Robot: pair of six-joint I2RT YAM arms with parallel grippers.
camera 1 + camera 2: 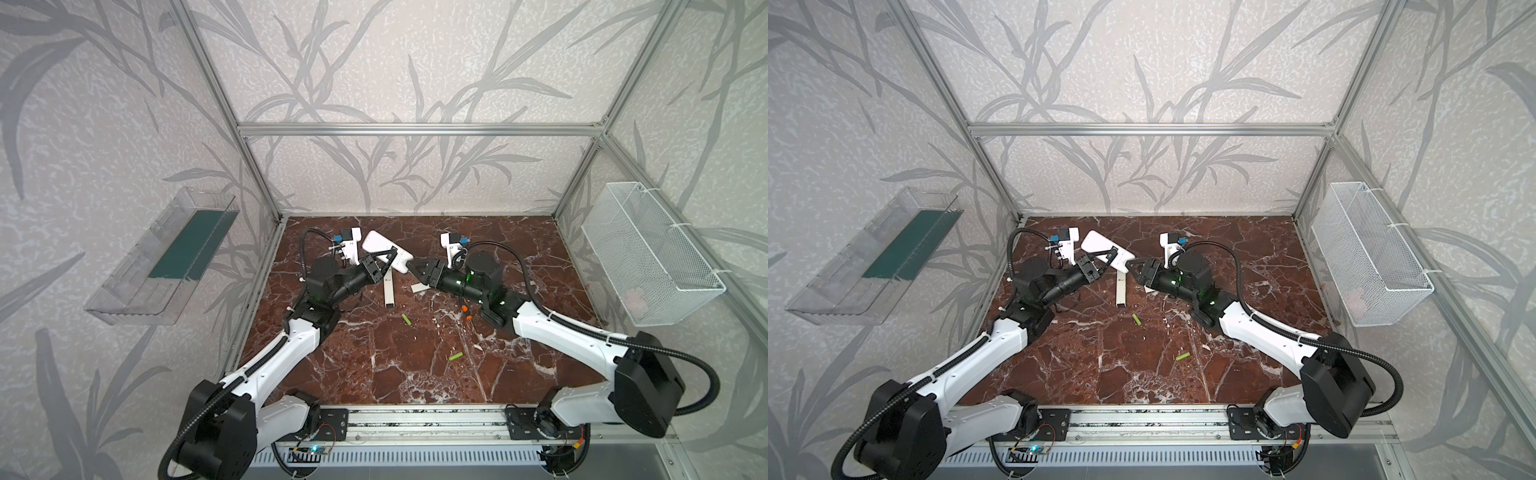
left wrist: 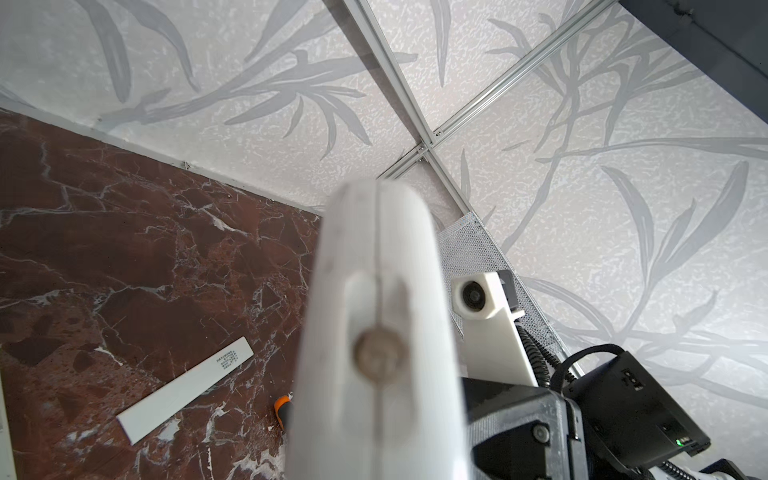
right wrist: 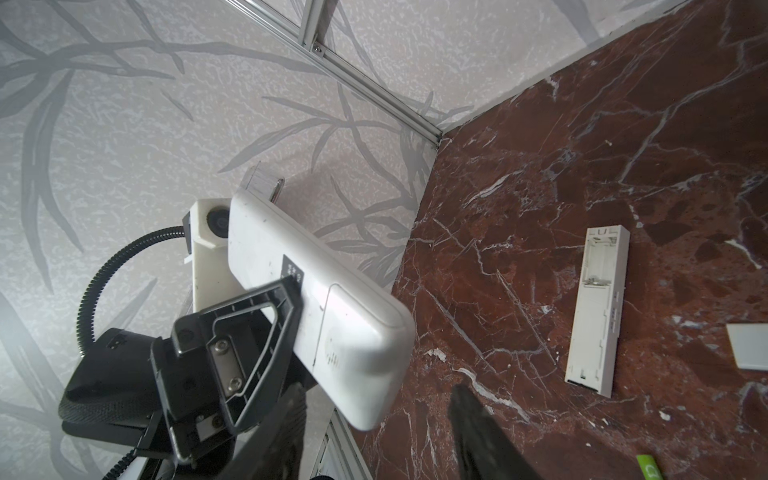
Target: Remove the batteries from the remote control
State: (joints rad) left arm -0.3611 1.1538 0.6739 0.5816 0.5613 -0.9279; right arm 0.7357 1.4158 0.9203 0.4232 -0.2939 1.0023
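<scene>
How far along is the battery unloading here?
Done: the slim remote lies on the table with its bay open and empty, and two batteries lie loose. In hand: the left gripper holds the wider remote off the table, the right gripper at its end; its back cover looks shut. Left: opening it and removing whatever batteries it holds, unseen.

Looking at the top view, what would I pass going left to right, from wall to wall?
Clear wall tray → raised white remote → green battery → second green battery → white wire basket
</scene>
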